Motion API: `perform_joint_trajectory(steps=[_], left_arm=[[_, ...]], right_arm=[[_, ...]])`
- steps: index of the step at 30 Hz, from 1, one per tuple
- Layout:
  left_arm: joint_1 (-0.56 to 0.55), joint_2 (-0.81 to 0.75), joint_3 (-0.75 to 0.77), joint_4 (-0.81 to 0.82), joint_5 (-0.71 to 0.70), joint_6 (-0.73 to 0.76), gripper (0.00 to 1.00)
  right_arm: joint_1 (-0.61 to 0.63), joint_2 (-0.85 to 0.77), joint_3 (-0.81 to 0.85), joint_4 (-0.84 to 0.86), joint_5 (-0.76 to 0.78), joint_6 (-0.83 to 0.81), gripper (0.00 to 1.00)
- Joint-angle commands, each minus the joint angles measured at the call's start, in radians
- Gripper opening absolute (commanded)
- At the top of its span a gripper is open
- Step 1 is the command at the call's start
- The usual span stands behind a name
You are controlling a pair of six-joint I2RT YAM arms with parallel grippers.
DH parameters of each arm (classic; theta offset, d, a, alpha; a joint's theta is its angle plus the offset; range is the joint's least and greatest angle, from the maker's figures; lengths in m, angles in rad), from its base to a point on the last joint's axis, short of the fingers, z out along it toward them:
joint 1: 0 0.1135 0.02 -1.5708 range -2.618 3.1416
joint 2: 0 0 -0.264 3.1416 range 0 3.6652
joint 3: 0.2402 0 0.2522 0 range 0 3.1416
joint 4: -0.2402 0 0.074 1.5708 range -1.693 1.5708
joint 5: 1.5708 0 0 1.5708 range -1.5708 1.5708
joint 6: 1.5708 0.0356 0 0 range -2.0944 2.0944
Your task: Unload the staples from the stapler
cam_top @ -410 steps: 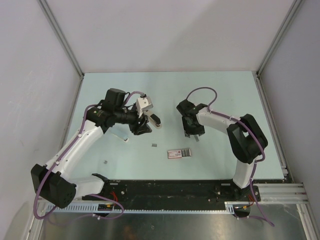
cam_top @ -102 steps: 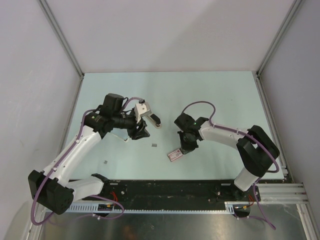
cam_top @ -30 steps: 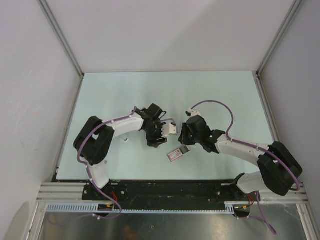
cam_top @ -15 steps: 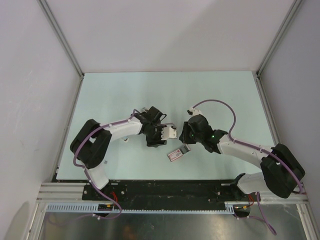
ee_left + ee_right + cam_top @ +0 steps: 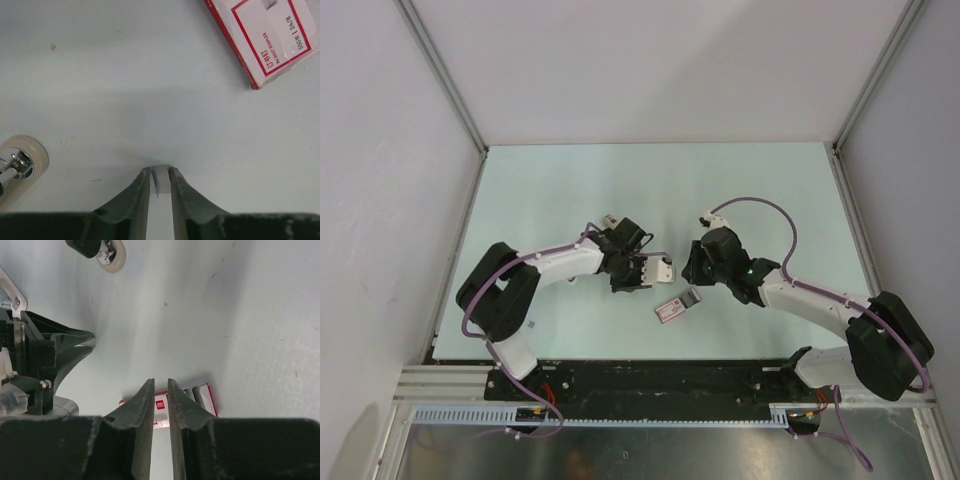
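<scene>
Pale metal is seen in the left wrist view: a short strip of staples (image 5: 160, 179) is pinched between the nearly closed fingertips of the left gripper (image 5: 160, 170), flat on the table (image 5: 125, 75). The grip is judged to be meant for lifting the loose strip clear. What is taken for the stapler (image 5: 17, 159), a rounded beige end with chrome inside, is cut off at the left border. A corner of the box (image 5: 270, 45) is shown at the upper right. The stapler's black rear is not shown here.

In the right wrist view the right gripper (image 5: 160, 382) is held with a narrow gap between its jaws and nothing in it. Its tips are well above the table beside the box, probably placed there in readiness. The stapler's black part is shown far off at the top left, and the left gripper is seen from the side. The pinched strip is just visible between its tips.

In the top view the layout is given. Both grippers are close together at mid-width, nearer the table's near edge than the far. The box lies between them and that edge, and the stapler lies just left of the table's middle, half under the left arm. Neither pair of jaws can be read from above.
</scene>
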Motion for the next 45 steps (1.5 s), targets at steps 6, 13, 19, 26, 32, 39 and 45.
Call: perform_joint_trajectory(steps=[6,13,19,26,32,39,45], left_arm=[[0.001,-0.085,-0.014,-0.025,-0.06,-0.066,0.21],[0.001,-0.221,0.091,-0.045,0.012,-0.168,0.17],[0.034,-0.335,0.211,-0.066,0.165,-0.303,0.15],[0.241,-0.323,0.458,-0.06,0.638,-0.7,0.14],[0.303,-0.344,0.524,0.061,0.833,-1.006,0.14],[0.318,-0.409,0.431,0.512,0.922,-1.471,0.15],[0.339,-0.452,0.303,0.879,0.901,-1.812,0.15]], right_arm=[[-0.035,-0.065,0.001,-0.008,-0.008,-0.013,0.21],[-0.071,-0.112,0.003,0.002,-0.074,-0.016,0.21],[-0.089,-0.139,0.013,0.045,-0.177,-0.042,0.23],[-0.096,-0.176,0.038,0.251,-0.425,-0.06,0.39],[-0.097,-0.259,0.042,0.441,-0.469,0.027,0.6],[-0.078,-0.306,0.069,0.699,-0.461,0.089,0.87],[-0.065,-0.284,0.118,0.796,-0.452,0.109,0.87]])
